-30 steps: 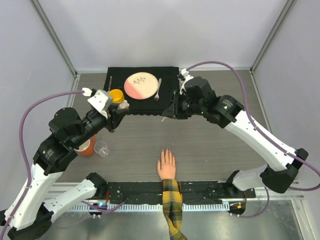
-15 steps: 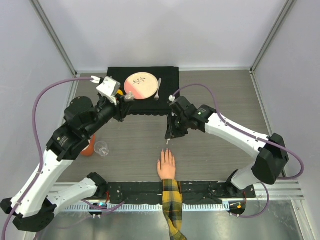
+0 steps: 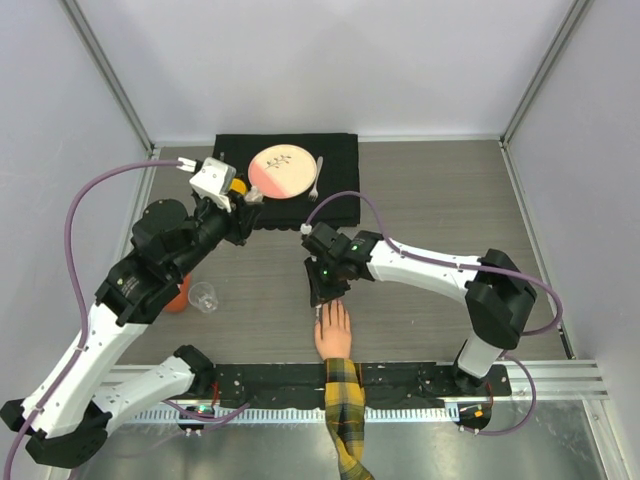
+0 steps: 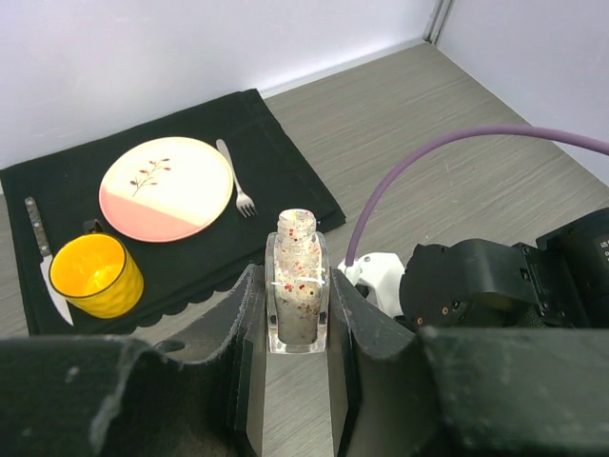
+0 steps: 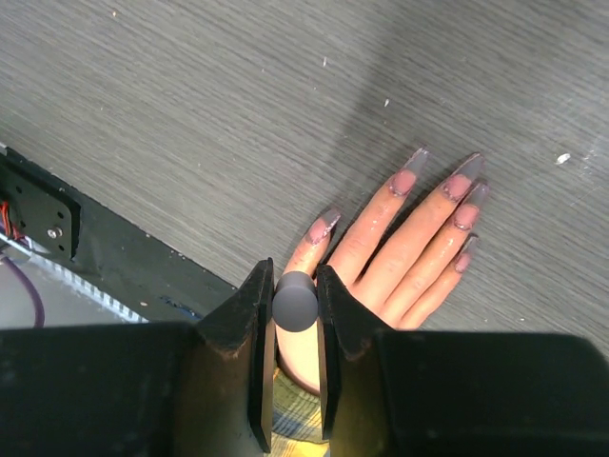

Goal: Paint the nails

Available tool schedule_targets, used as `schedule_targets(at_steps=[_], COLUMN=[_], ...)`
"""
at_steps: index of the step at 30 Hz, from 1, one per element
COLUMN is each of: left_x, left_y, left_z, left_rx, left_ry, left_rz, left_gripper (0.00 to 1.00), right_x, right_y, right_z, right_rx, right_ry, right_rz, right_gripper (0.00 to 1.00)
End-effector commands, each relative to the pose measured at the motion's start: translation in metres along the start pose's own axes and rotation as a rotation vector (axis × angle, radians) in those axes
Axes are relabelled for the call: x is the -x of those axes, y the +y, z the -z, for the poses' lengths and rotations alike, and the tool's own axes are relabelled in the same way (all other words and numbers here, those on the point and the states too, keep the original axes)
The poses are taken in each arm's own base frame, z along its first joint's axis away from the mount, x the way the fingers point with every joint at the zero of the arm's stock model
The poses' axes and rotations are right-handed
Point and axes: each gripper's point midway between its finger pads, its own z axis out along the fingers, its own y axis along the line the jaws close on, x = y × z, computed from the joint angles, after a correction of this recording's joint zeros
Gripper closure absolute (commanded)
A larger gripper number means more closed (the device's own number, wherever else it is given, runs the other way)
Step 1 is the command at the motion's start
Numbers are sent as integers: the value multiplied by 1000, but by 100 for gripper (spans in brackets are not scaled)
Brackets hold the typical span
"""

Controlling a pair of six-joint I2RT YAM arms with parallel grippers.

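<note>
Lowering slowly is wise: the right gripper, clamped on a round brush cap, should stroke the nails lightly, while the left gripper grips the open bottle.

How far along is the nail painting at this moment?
Done: the polish bottle is uncapped and stands clamped in the left gripper. In hand: the right gripper holds a round cap, probably the brush, over the hand. Left: brushing the nails; whether any already carries fresh polish cannot be told.
</note>
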Motion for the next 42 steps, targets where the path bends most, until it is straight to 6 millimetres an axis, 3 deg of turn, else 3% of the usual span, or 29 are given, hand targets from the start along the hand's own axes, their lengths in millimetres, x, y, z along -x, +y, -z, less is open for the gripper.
schedule_targets(at_steps=[1, 5, 8, 15, 23, 29, 42], left_x=[17, 16, 12, 15, 13, 10, 8], left_y=[2, 1, -5, -11, -20, -20, -20], left_z=[2, -6, -19, -52, -76, -81, -82], left_rx=[11, 5, -18, -31, -62, -61, -60], left_ry=[-64, -63, -47, -59, -35, -26, -17], left_rz=[-14, -28, -28, 5, 25, 23, 18], left_gripper=[100, 100, 100, 100, 100, 100, 100], right_x=[31, 41, 48, 39, 26, 11, 4], right_y=[7, -5, -30, -70, -82, -84, -87], right_z=[18, 35, 43, 37, 23, 16, -4], right_rx=[0, -21, -59, -101, -89, -71, -56], right_ry=[-117, -184, -237, -222, -163, -117, -92], right_rz=[-1, -52, -116, -165, -180, -198, -204], right_gripper=[99, 99, 99, 99, 99, 99, 99])
